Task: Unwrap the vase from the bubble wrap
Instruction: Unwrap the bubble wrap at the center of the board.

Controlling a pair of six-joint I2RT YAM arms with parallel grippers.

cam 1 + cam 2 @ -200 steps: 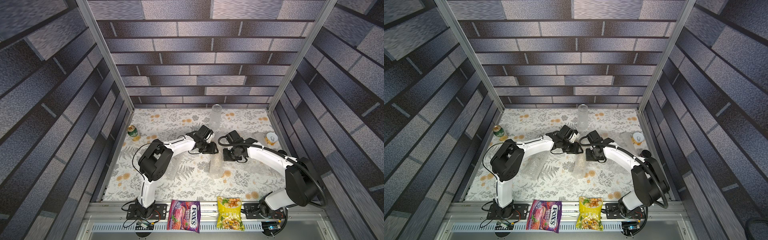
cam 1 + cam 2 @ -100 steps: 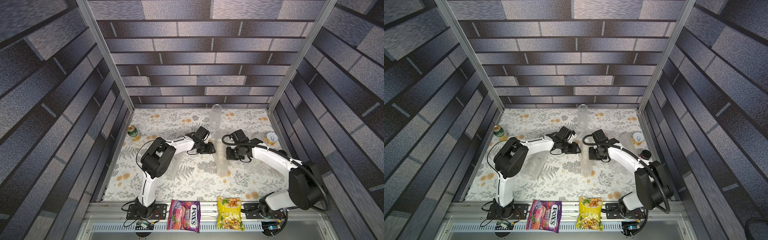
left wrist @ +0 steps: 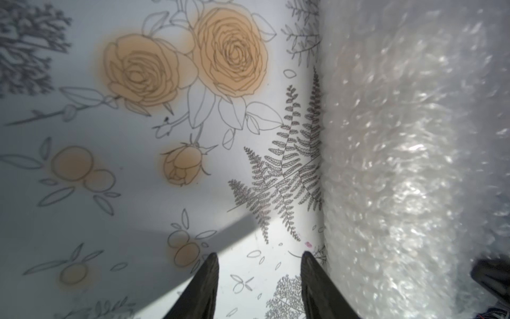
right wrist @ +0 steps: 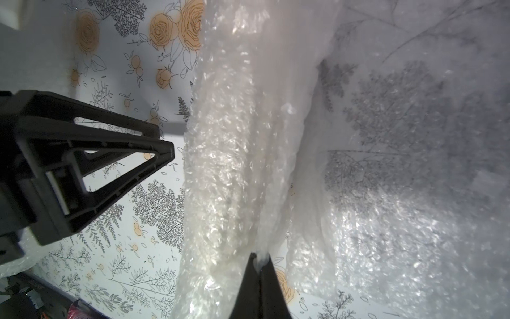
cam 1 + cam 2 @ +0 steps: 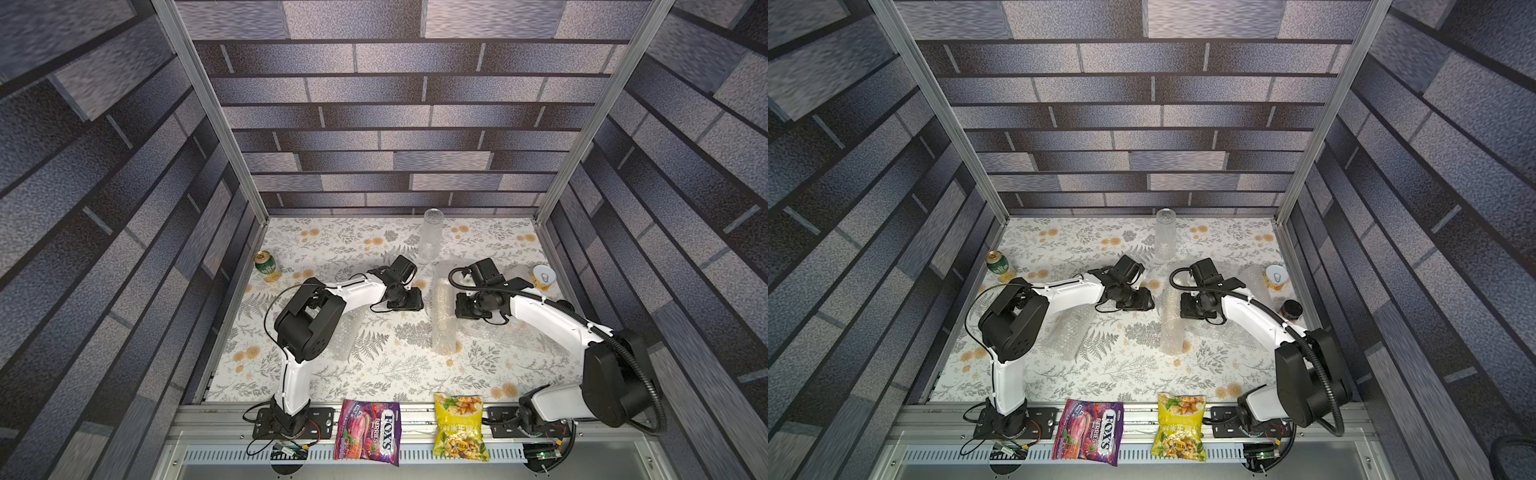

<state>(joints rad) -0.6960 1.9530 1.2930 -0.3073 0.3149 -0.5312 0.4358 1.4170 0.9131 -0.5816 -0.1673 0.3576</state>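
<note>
A roll of bubble wrap (image 5: 444, 320) (image 5: 1173, 322) lies front to back mid-table; its contents do not show. My right gripper (image 4: 259, 258) (image 5: 459, 308) is shut on a fold of this wrap, and a loose sheet (image 5: 494, 330) trails away under the right arm. Just left of the roll, my left gripper (image 3: 259, 256) (image 5: 419, 300) stands open over the bare floral table, one fingertip (image 3: 309, 262) close beside the roll (image 3: 408, 171), nothing between the jaws. A bare clear glass vase (image 5: 431, 235) (image 5: 1165, 235) stands upright at the back.
A second crumpled bubble wrap sheet (image 5: 347, 338) lies under the left arm. A green can (image 5: 265, 264) stands at the left wall; a yellow can (image 5: 543, 277) and a dark jar (image 5: 1291, 309) stand at the right. Two snack bags (image 5: 368, 430) (image 5: 459, 428) lie on the front rail.
My left gripper has drawn back leftward from the roll. My right gripper, still shut on the wrap, has shifted a little right and up, and the roll now shows longer.
</note>
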